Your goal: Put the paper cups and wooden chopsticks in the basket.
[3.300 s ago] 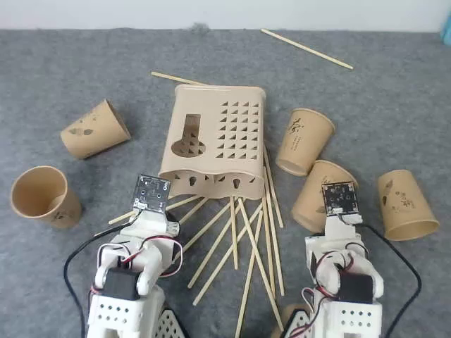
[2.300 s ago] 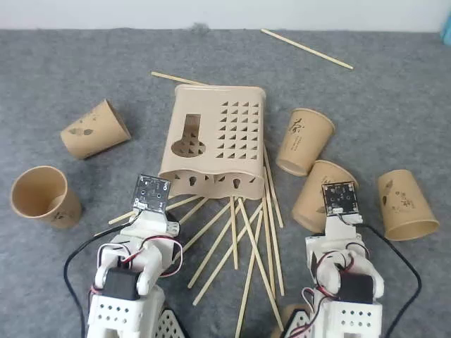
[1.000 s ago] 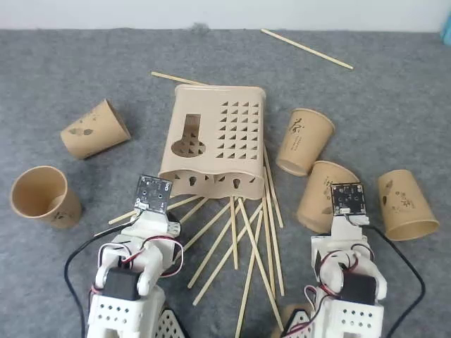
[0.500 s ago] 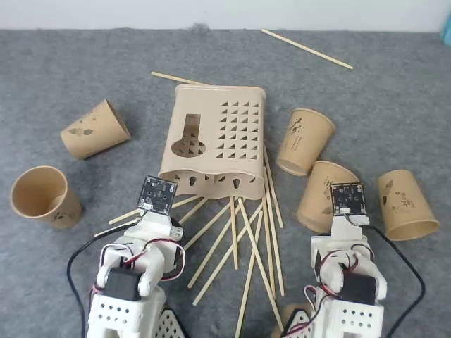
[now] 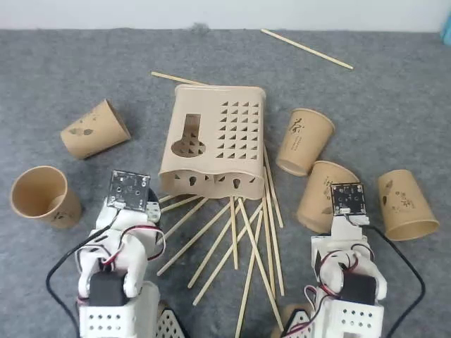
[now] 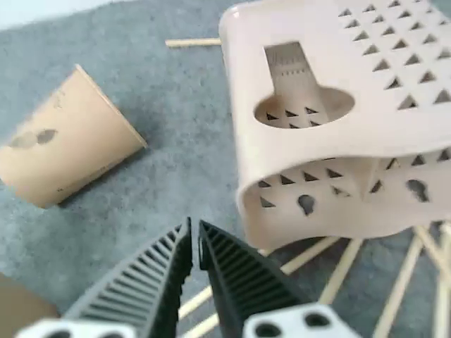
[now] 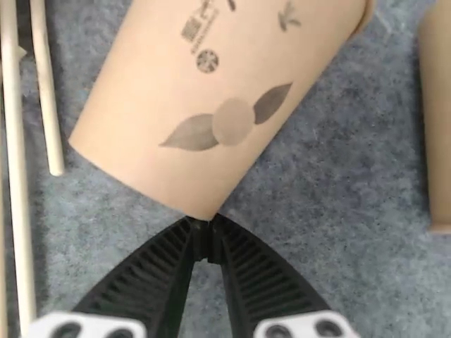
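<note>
Black left pincer (image 6: 195, 238): clenched on nothing, over bare counter (image 5: 63, 70) at the lower left of the high view; chopstick ends lie just ahead, the basket beyond them
Black right pincer (image 7: 208, 227): clenched and empty, tips meeting right at the edge of a paper cup
Nearest cup (image 7: 218, 105): on its side, directly ahead of the right pincer, long axis running away and slanting to the upper right; the right arm is plainly nearer, and its jaws would have to spread first
Chopsticks (image 5: 236, 239): fanned at lower centre between the arms, long axes pointing up-frame to the basket's lower edge
Basket (image 5: 215, 137): centre frame, a perforated wall facing up
Tipped cup (image 5: 95, 130): mid left, well apart
Far chopstick (image 5: 306, 48): upper right, alone
</note>
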Tool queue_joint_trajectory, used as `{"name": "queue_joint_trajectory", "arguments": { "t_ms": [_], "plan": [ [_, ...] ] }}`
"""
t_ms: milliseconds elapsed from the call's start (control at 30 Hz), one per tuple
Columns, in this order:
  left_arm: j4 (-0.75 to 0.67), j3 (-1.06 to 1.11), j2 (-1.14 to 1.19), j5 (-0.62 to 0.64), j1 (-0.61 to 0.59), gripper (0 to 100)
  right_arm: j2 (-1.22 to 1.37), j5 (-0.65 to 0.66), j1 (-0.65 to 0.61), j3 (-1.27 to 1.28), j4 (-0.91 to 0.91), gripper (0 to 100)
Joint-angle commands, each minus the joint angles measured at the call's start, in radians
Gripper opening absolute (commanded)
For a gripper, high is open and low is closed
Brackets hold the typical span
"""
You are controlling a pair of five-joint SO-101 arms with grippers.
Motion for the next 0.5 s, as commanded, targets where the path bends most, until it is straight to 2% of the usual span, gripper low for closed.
{"name": "queue_joint_trajectory", "arguments": {
  "t_ms": [0, 133, 233, 333, 467],
  "plan": [
    [-0.063, -0.019, -0.009, -0.014, -0.023, 2, -0.015, 0.012, 0.012, 0.018, -0.013, 0.8],
    [-0.195, 0.091, -0.006, 0.012, -0.023, 3, -0.015, 0.012, 0.012, 0.018, -0.013, 0.8],
    [-0.222, 0.156, -0.011, 0.074, -0.025, 17, -0.015, 0.012, 0.012, 0.018, -0.013, 0.8],
    [-0.123, 0.101, -0.011, 0.152, -0.031, 32, -0.015, 0.012, 0.012, 0.018, -0.013, 0.8],
    [-0.1, 0.084, -0.011, 0.175, 0.005, 28, -0.015, 0.012, 0.012, 0.018, -0.013, 0.8]
  ]
}}
